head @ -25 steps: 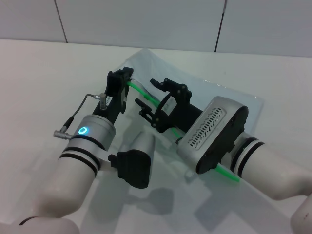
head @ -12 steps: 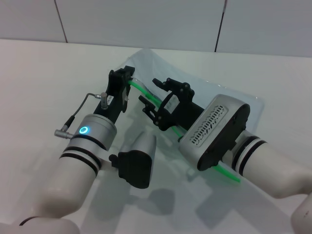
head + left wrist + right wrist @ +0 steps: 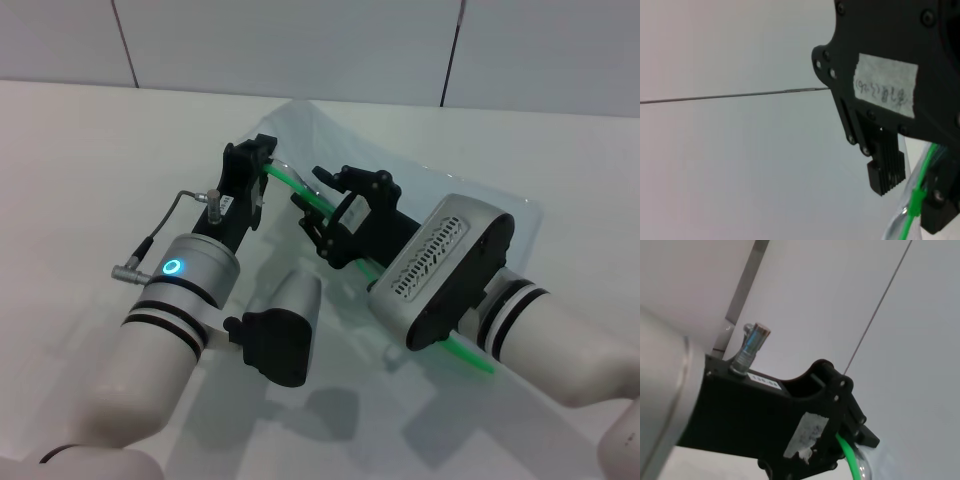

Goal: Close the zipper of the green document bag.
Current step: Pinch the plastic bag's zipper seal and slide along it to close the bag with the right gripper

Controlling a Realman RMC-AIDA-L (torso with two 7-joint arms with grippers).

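White table (image 3: 80,150), grey panelled wall (image 3: 300,45) behind it. The green document bag (image 3: 330,135) lies on the table with its far end lifted, pale and translucent, its far corner just beyond both grippers, the rest spreading under the right arm and out to that arm's far side. Right arm comes in from the near right; its silver vented wrist housing (image 3: 440,265) sits over the bag. Left arm comes in from the near left, with a blue ring light (image 3: 173,267) on its wrist and a black camera block (image 3: 275,345) hung beside it. The zipper (image 3: 300,190) shows as a bright green strip, lifted off the table between the two grippers, then runs back under the right wrist housing and out again at the near right edge of the bag. Left gripper (image 3: 262,170) is clamped on the far end of the zipper; its wrist view shows a ribbed finger (image 3: 886,167) on one side of the green strip and the other finger pressed against it. Right gripper (image 3: 325,195) sits just beside the left one, straddling the strip; its fingers look spread, not pinched. Slider too small to make out.
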